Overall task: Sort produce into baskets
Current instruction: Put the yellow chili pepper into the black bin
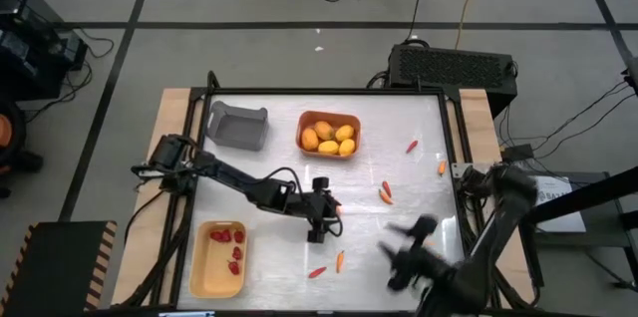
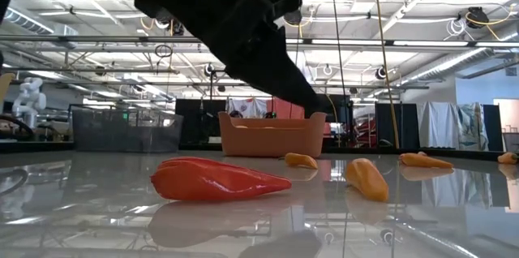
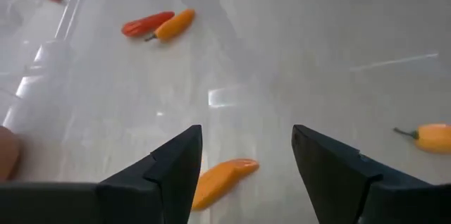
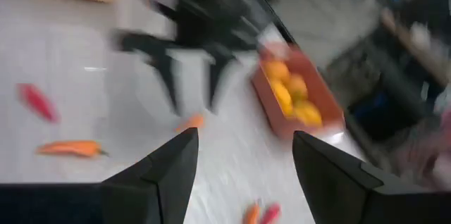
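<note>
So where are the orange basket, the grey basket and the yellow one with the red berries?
orange basket point(image 1: 353, 123): high view, its right rim.
grey basket point(image 1: 237, 133): high view, its bare floor.
yellow basket point(image 1: 212, 273): high view, bare floor below the berries.

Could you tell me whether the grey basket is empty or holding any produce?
Empty: the high view shows only bare grey floor inside the grey basket, with no produce in it.

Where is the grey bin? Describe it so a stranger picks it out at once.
In the high view, go to the white table's top-left corner. There the grey bin sits, left of the orange bin of yellow fruits. It alone is grey and angular with nothing showing inside; the pale yellow bin, lower down, holds red berries.
</note>
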